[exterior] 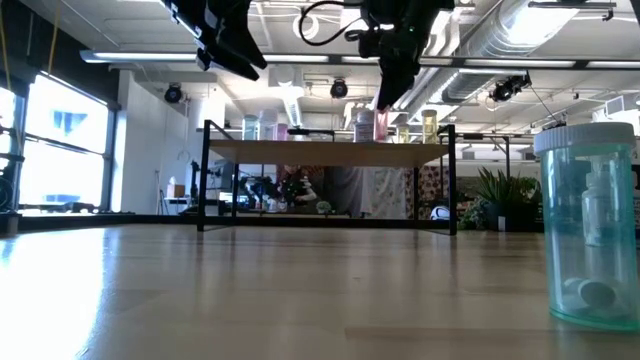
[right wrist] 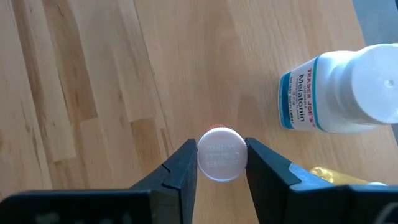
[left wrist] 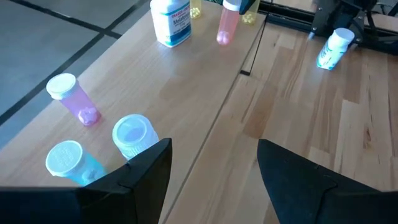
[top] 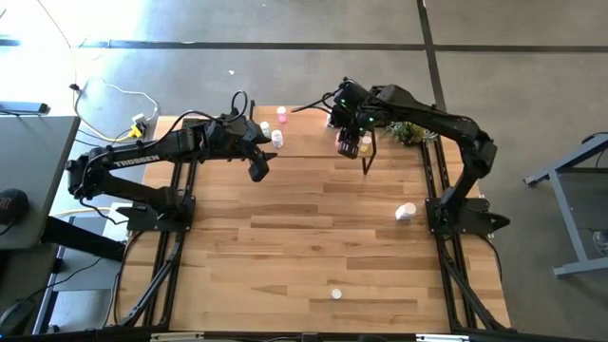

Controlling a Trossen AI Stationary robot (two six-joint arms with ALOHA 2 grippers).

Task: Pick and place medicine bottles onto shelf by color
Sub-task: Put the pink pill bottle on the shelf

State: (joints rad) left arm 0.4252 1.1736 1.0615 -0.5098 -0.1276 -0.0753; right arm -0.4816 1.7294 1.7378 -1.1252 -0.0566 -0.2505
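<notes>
Your shelf [exterior: 330, 152] stands at the far end of the table [top: 304, 247]. On its top, near the right claw, you can see a big white bottle with a blue label [right wrist: 336, 93] and a bit of a yellow bottle [right wrist: 326, 175] just beside the claw's fingers. At the other end of the shelf stand a pink bottle [left wrist: 73, 98], a blue bottle [left wrist: 69, 162] and a white-capped clear bottle [left wrist: 135, 135].

Your right claw [right wrist: 222, 163] hangs over the shelf, pointing down. It is squeezed onto a pink bottle with a white cap [right wrist: 221, 154], which stands upright.

Your left claw [left wrist: 211, 180] hangs over the near edge of the shelf with its fingers wide apart and nothing in them.

Two bottles stand on the table, well away from the shelf: one near the right arm's base [top: 406, 212] and one near the front edge [top: 336, 294]. A green plant [top: 408, 132] sits behind the right arm.
</notes>
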